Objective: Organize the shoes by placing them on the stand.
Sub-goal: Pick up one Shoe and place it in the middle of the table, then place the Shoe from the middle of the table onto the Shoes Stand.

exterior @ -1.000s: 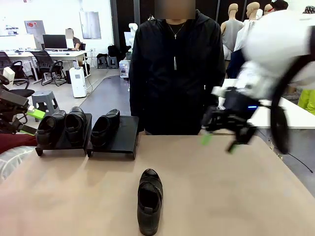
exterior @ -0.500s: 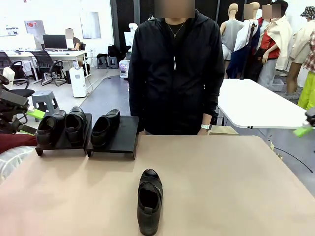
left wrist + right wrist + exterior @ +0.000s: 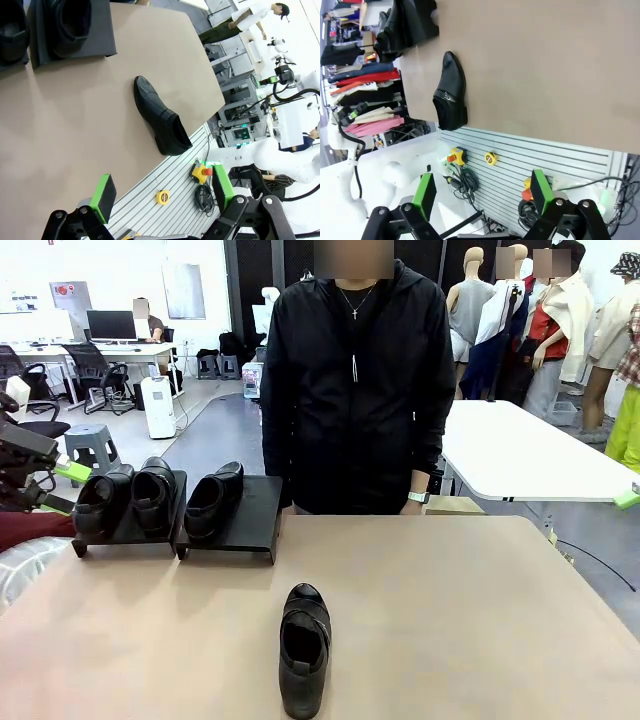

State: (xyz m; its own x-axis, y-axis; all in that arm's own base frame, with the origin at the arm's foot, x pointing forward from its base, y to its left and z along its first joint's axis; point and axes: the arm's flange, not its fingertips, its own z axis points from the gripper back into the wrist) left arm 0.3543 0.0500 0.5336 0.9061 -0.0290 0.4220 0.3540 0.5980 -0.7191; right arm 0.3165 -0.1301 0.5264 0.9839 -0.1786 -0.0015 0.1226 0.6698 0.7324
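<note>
Three black leather strap shoes (image 3: pixel 152 496) on the low matte-black stand (image 3: pixel 255 517); both grippers spread, holding nothing.
The fourth shoe (image 3: pixel 304 648) lies on the tan tabletop (image 3: pixel 470 620), long axis toward the person (image 3: pixel 352 380), left gripper (image 3: pixel 165 192) and right gripper (image 3: pixel 482 192) off the tabletop's side edges.

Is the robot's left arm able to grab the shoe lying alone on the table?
Probably yes. The shoe lies alone on the bare table, with nothing on or beside it. The left gripper is open, off by the table's left edge beside the stand, and nothing lies between them.

Four black shoes are counted: three (image 3: pixel 104 502) (image 3: pixel 153 494) (image 3: pixel 213 500) on the stand, one (image 3: pixel 304 647) on the tabletop (image 3: pixel 470 620). Two stand units (image 3: pixel 128 530) (image 3: pixel 250 520) are seen side by side. One person (image 3: pixel 355 380) is at the table.
</note>
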